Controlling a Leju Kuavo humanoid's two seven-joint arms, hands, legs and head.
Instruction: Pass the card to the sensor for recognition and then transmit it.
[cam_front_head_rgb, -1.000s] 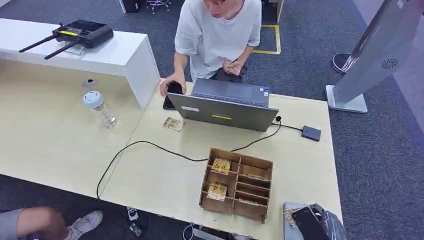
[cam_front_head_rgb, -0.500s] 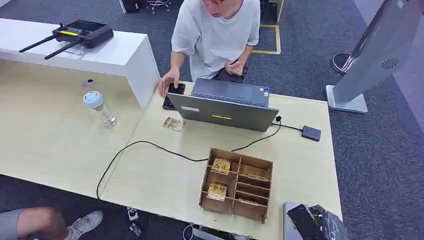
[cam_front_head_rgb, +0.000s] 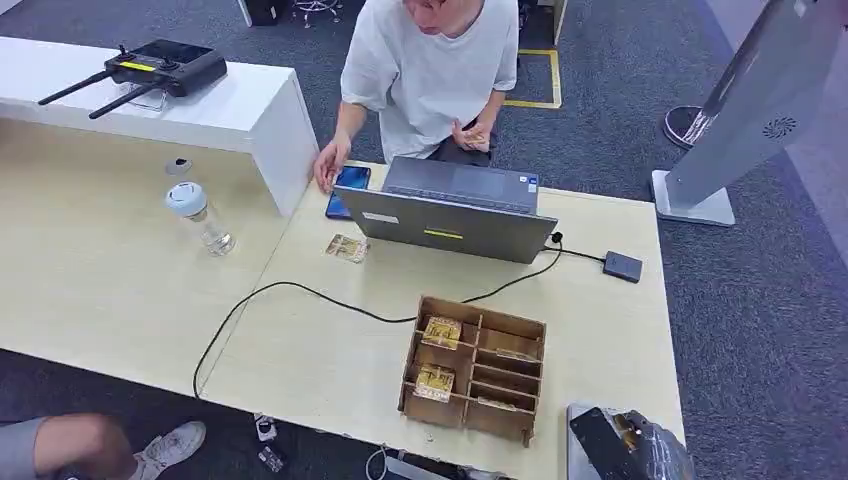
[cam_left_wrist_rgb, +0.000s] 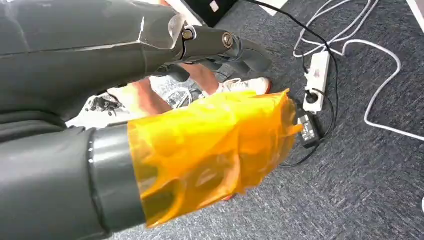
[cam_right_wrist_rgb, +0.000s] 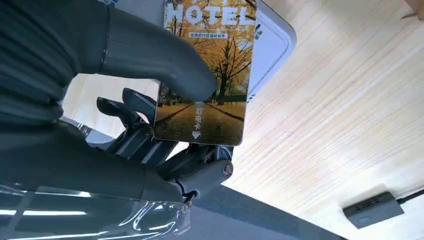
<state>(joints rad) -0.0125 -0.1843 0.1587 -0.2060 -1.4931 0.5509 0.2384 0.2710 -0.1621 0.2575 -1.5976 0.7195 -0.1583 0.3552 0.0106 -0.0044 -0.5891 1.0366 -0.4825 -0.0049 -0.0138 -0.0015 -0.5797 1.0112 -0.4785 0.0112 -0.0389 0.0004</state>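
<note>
My right hand (cam_front_head_rgb: 640, 450) is at the table's near right corner and pinches a hotel card (cam_right_wrist_rgb: 207, 75) between the thumb (cam_right_wrist_rgb: 150, 55) and the dark fingers (cam_right_wrist_rgb: 150, 145). The card shows yellow autumn trees and the word HOTEL. It hangs just over a pale rounded sensor pad (cam_right_wrist_rgb: 272, 47), whose grey edge (cam_front_head_rgb: 572, 430) lies at the table's front edge; I cannot tell if card and pad touch. My left hand (cam_left_wrist_rgb: 200, 150) hangs over the carpet floor with its thumb wrapped in orange film and nothing in its fingers (cam_left_wrist_rgb: 220, 42).
A wooden divided box (cam_front_head_rgb: 475, 370) holding more cards stands left of my right hand. One card (cam_front_head_rgb: 347, 247) lies near the laptop (cam_front_head_rgb: 450, 215). A person (cam_front_head_rgb: 430, 70) sits behind it, hand by a phone (cam_front_head_rgb: 348, 188). Black hub (cam_front_head_rgb: 622, 266), bottle (cam_front_head_rgb: 200, 215), cable.
My right hand has shifted slightly down and left over the pad with the card. The person's hand slid off the phone, whose screen now glows blue.
</note>
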